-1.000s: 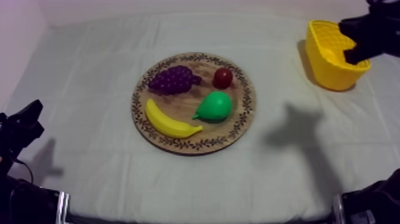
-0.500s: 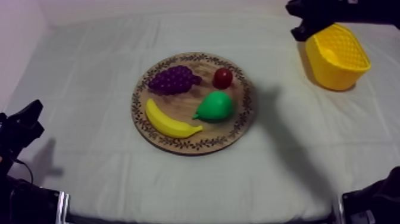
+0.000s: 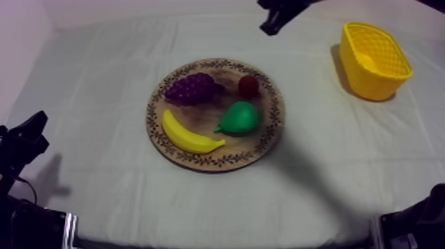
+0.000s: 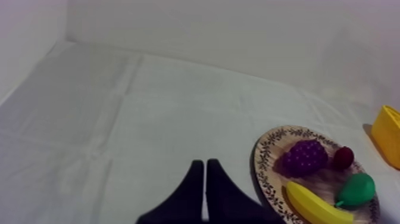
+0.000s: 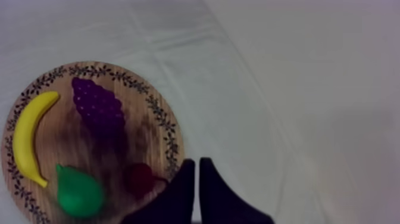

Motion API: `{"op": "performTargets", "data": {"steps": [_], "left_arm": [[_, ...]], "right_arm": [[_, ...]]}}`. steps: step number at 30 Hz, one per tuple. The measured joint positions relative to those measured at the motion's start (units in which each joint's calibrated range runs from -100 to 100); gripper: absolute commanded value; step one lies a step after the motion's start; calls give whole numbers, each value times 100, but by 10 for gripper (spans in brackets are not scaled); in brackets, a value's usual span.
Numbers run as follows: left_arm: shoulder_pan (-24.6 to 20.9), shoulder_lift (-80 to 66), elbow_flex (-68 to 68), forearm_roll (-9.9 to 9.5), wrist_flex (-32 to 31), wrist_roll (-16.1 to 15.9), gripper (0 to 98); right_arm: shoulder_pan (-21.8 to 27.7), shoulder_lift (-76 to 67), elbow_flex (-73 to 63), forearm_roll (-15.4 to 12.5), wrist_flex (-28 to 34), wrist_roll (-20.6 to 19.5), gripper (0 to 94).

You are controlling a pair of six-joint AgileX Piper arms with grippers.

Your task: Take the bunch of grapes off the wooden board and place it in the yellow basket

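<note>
The purple bunch of grapes [image 3: 192, 88] lies on the far left part of the round wooden board [image 3: 198, 162], with a banana [image 3: 189, 136], a pear [image 3: 238, 119] and a small red fruit [image 3: 249, 86] around it. At the far right of the table stands the yellow basket [image 3: 374, 59], with nothing in it that I can see. My right gripper [image 3: 270, 28] hangs high beyond the board's far edge; in its wrist view the right gripper [image 5: 197, 162] is shut on nothing, near the small red fruit [image 5: 140, 177], with the grapes [image 5: 98, 110] farther off. My left gripper [image 4: 205, 164] is shut, well left of the grapes [image 4: 305, 156].
My left arm [image 3: 26, 139] rests low at the table's left edge, with bare cloth between it and the board. The right arm's base [image 3: 410, 225] sits at the lower right. A wall closes off the table's far side.
My right arm has swung left from over the basket to a spot beyond the board's far edge. The fruit, the basket and my left arm have not moved.
</note>
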Motion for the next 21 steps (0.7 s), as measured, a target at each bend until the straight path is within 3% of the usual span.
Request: {"op": "performTargets", "data": {"steps": [12, 21], "left_arm": [[0, 0, 0, 0, 0, 0, 1], [0, 0, 0, 0, 0, 0, 1]], "right_arm": [[-403, 1495, -1932, 194, 1341, 198, 4], [-523, 2401, -3057, -2, 2332, 574, 5]]}}
